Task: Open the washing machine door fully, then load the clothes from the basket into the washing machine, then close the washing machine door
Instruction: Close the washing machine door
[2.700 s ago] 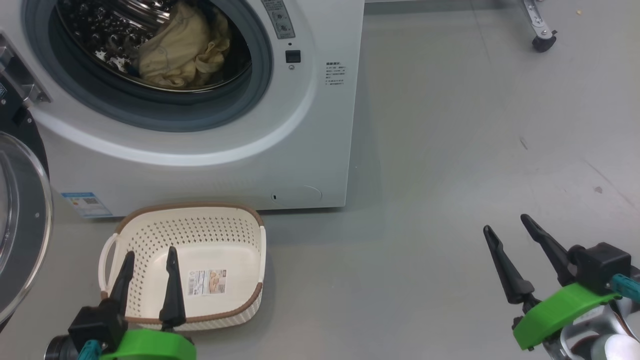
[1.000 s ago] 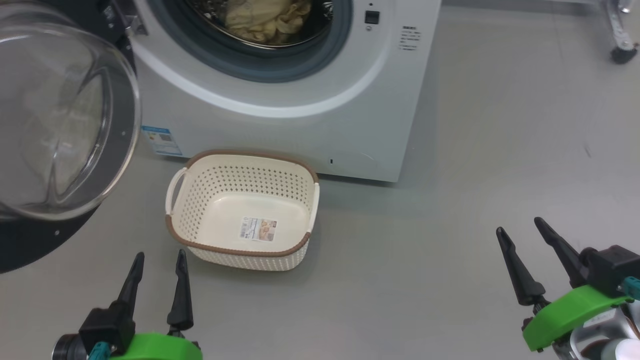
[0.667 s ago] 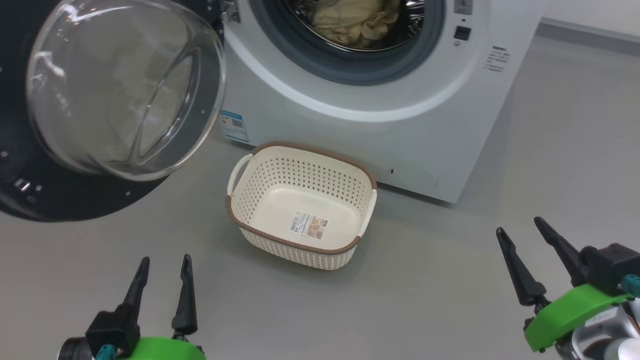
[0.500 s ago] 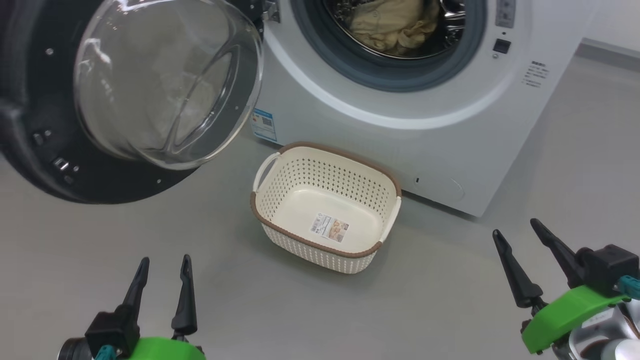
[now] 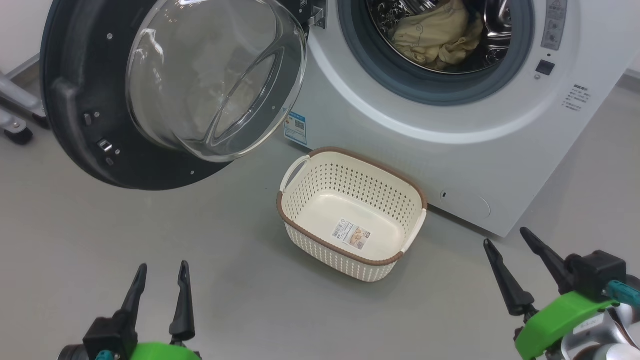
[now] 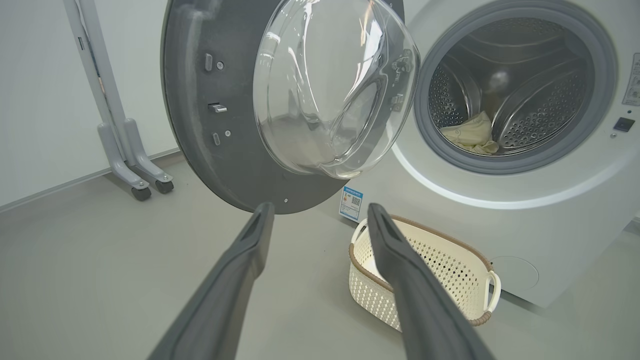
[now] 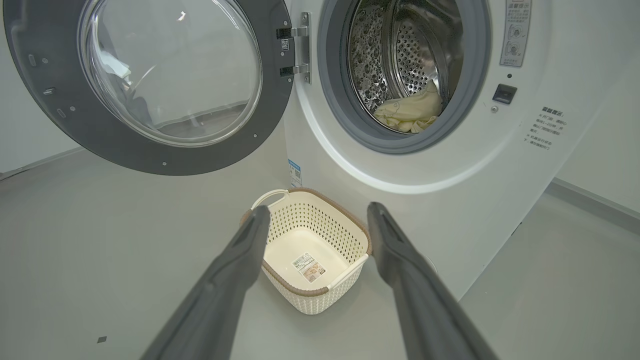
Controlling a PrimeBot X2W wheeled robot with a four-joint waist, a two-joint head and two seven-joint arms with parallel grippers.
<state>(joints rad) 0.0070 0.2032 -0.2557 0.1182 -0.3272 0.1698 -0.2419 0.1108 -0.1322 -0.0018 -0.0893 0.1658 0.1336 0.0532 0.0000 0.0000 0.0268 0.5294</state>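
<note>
Down on the grey floor (image 5: 225, 300), right in front of the washing machine (image 5: 380, 150), sits the cream basket (image 5: 340, 257), empty but for the label sticker (image 5: 351, 234) on its bottom. Its far brown rim is just beside the machine's white front, near the blue sticker (image 5: 296, 127) at the lower corner.

Look into the opening now: the clothes (image 5: 435, 37) are inside the steel drum (image 7: 400, 50), a cream-white heap lying low against the perforated wall, behind the grey gasket (image 5: 440, 92). The washing machine door (image 5: 70, 115) hangs wide open on its hinge (image 7: 300, 50) at the left of the opening. Its black rim is swung well out from the machine, and the clear glass bowl (image 5: 215, 80) bulges from its inner face.

On to the arms. The left claw (image 5: 163, 265) hovers low over bare floor, out in front of the open door and left of the basket. Its two dark fingers are spread apart and it grips nothing. The right claw (image 5: 505, 236) hangs off to the right of the basket, near the machine's front corner, fingers likewise parted wide, and it too has hold of nothing. Neither claw touches the door, the basket or the machine.

Off to the left, beyond the door, a grey wheeled stand (image 6: 117, 150) rests by the wall.
</note>
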